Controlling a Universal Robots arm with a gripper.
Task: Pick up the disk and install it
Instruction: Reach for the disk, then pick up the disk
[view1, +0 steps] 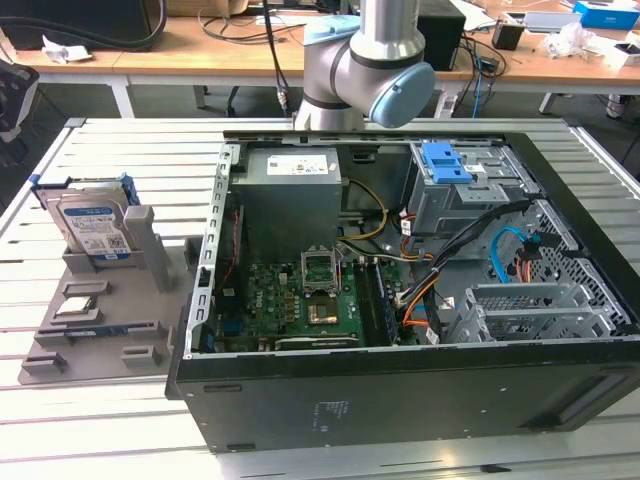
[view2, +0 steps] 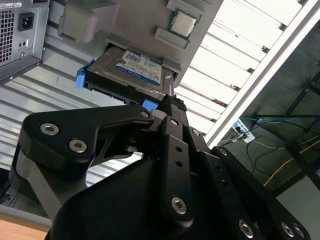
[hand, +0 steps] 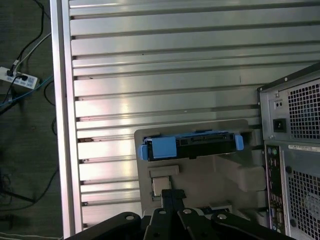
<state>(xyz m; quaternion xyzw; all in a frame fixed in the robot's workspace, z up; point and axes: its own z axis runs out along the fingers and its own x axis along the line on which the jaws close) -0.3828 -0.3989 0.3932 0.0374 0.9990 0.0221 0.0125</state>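
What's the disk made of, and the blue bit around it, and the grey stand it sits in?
The disk looks like silvery metal with a dull shine, plus a paper-like label. Its blue frame looks like smooth moulded plastic. The grey stand seems to be matte plastic, judging by its even, unshiny surface, though painted metal can't be ruled out.

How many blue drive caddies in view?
1. It holds the disk in the gray holder, exterior view's left; the blue piece atop the case's drive cage is a latch. Others may be hidden.
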